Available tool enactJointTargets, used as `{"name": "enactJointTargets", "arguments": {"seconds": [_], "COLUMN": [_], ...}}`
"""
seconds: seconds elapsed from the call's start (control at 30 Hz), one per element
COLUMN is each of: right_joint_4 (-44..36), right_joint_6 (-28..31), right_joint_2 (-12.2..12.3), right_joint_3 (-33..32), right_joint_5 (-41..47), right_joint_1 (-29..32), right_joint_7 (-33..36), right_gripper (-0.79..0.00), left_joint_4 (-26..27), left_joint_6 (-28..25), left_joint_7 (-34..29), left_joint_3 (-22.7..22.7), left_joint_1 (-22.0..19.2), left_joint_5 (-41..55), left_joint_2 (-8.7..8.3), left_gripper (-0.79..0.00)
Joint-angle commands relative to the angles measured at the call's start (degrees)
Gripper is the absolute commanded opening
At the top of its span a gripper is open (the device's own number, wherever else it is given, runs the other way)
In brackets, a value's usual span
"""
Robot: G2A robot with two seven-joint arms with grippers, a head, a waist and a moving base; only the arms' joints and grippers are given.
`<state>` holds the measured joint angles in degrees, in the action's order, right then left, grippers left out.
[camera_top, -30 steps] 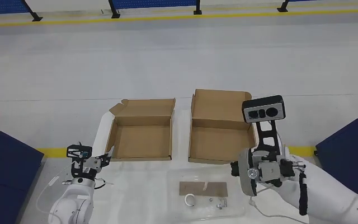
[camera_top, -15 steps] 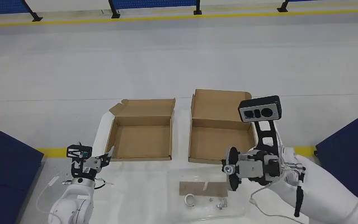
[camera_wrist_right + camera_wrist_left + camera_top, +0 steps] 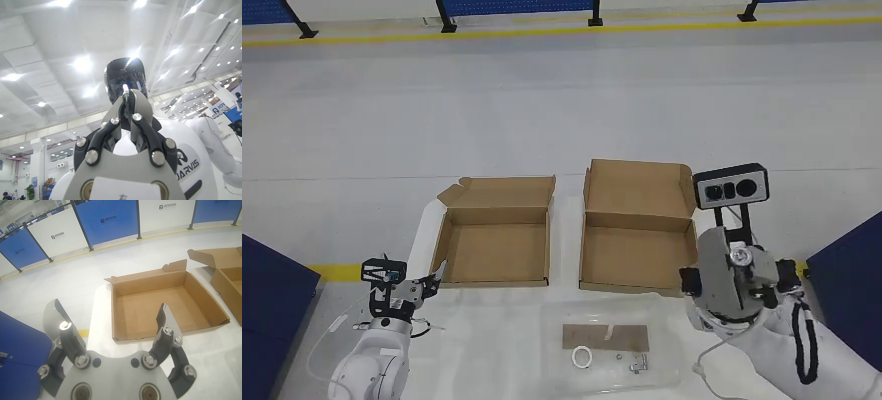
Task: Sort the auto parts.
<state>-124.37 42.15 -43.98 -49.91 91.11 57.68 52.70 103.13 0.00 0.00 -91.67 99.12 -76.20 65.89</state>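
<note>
The right gripper [image 3: 127,93], raised at 4 o'clock over the white table [image 3: 492,335] and tipped upward, has its jaws clamped on a small silver threaded screw [image 3: 125,100]. The left gripper [image 3: 109,305] hovers at 8 o'clock, jaws wide apart, facing the near wall of an open brown cardboard box [image 3: 492,255]. A second open brown cardboard box [image 3: 632,258] sits just beside the first, at its 3 o'clock. At 6 o'clock a clear plastic tray [image 3: 554,378] holds a flat cardboard strip [image 3: 604,337], a white ring [image 3: 582,355] and small metal pieces [image 3: 637,366].

The white tabletop [image 3: 492,330] carries two open cardboard boxes side by side, the left box [image 3: 492,255] and the right box [image 3: 632,258], slightly apart. A clear tray [image 3: 557,370] lies nearer the robot, just before both.
</note>
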Motion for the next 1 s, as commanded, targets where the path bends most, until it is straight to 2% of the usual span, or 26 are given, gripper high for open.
{"name": "enactJointTargets", "arguments": {"seconds": [0.0,0.23,0.67,0.97], "right_joint_4": [-0.2,0.4,1.2,1.0], "right_joint_6": [-0.4,-2.2,-6.0,-6.7], "right_joint_2": [-0.4,-1.9,-3.4,-3.5], "right_joint_3": [-0.6,-3.2,-8.8,-9.3], "right_joint_5": [2.3,3.0,-11.0,-12.2], "right_joint_1": [0.6,2.3,5.5,5.8], "right_joint_7": [0.9,2.5,-3.6,-4.6], "right_gripper": [-0.785,-0.785,-0.785,-0.785], "left_joint_4": [0.0,0.0,0.0,0.0], "left_joint_6": [0.0,0.0,0.0,0.0], "left_joint_7": [0.0,0.0,0.0,0.0], "left_joint_3": [0.0,0.0,0.0,0.0], "left_joint_1": [0.0,0.0,0.0,0.0], "left_joint_5": [0.0,0.0,0.0,0.0], "left_joint_2": [0.0,0.0,0.0,0.0], "left_gripper": [0.0,0.0,0.0,0.0]}}
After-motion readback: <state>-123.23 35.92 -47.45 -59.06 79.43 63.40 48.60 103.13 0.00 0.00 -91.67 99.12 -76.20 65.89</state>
